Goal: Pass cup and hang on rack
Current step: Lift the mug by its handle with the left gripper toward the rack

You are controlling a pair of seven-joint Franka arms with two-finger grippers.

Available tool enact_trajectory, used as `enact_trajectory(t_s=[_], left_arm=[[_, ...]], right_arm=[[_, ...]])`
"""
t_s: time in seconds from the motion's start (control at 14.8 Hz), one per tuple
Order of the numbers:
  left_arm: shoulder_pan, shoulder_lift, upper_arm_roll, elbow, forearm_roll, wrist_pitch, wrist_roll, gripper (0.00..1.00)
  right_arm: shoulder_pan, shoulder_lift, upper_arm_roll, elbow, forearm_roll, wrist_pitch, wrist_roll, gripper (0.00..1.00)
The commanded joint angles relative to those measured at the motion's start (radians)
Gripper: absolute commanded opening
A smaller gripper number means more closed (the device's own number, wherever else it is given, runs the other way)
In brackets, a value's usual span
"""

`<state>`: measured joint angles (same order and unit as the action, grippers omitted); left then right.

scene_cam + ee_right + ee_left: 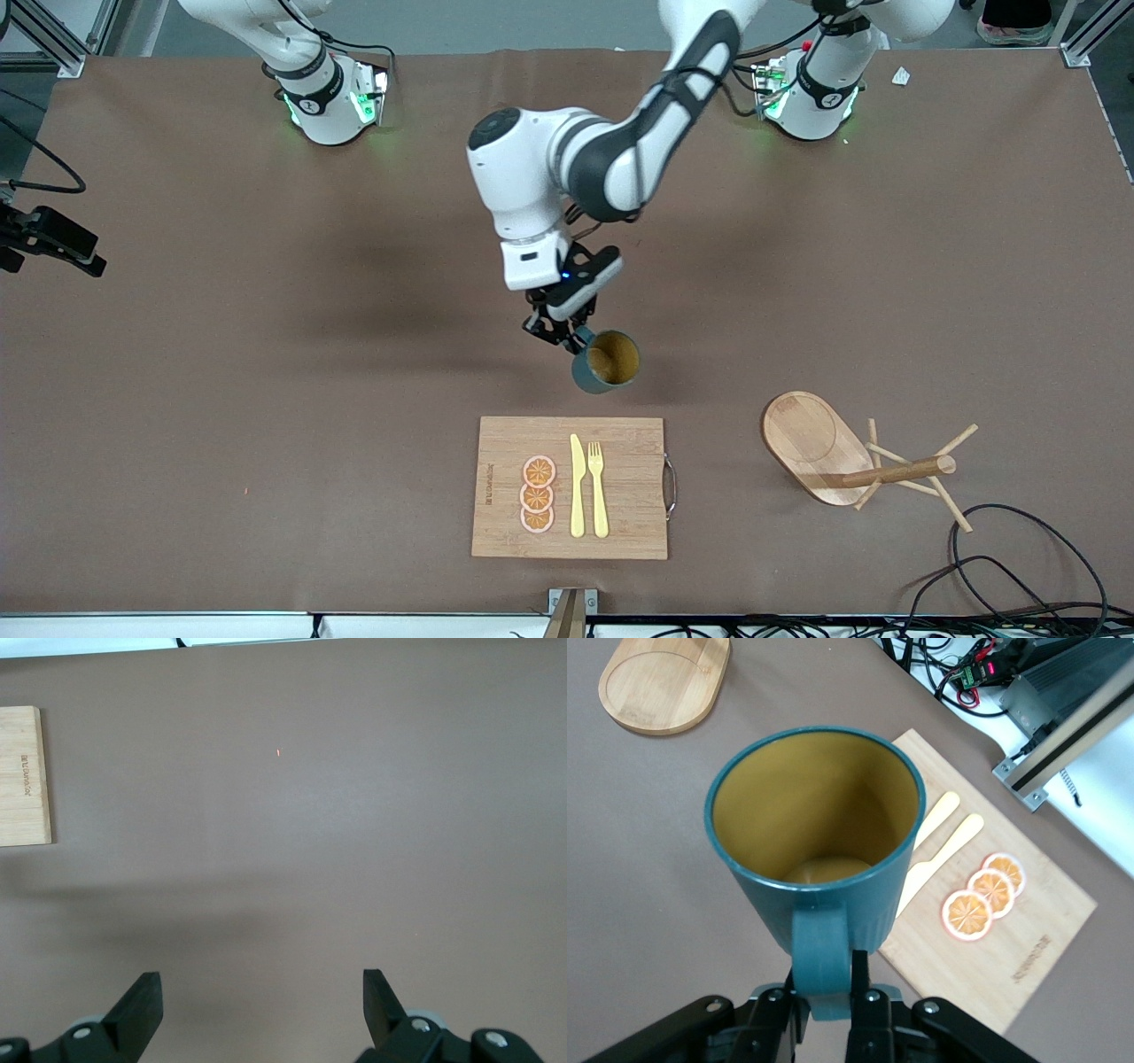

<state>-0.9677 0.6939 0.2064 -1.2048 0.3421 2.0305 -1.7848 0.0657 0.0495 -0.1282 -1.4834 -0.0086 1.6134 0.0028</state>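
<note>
The left gripper [567,335] was clamped on the handle of the cup [606,361]. It held the cup up in the air, over the bare table [266,399] just past the cutting board [570,487], with the cup's mouth tipped toward the front camera. The rack [842,456] stood upright on its base at about four o'clock from the cup, well apart from it.

The right gripper [262,1014] waited with its fingers wide apart, holding nothing.

The pass looked done, since the left arm had the cup. The hanging was still left.
</note>
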Motion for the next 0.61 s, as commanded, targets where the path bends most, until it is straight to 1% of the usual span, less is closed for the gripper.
enact_trajectory(t_s=[0.0,0.2,0.41,0.54], left_arm=[[0.095,-0.117,-0.010,-0.028,-0.147,-0.012,0.122,0.00],[0.199,-0.189,-0.010,-0.029,-0.314,-0.015,0.250,0.00],[0.277,-0.234,-0.013,-0.030,-0.477,-0.029,0.285,0.00],[0.311,-0.249,-0.013,-0.029,-0.581,-0.030,0.326,0.00]], right_arm=[[-0.006,-0.027,0.007,-0.017,-0.019,-0.009,-0.007,1.00],[-0.006,-0.028,0.007,-0.017,-0.019,-0.009,-0.007,1.00],[-0.007,-0.028,0.007,-0.015,-0.021,-0.010,-0.007,1.00],[-0.007,-0.028,0.007,-0.015,-0.021,-0.010,-0.007,1.00]])
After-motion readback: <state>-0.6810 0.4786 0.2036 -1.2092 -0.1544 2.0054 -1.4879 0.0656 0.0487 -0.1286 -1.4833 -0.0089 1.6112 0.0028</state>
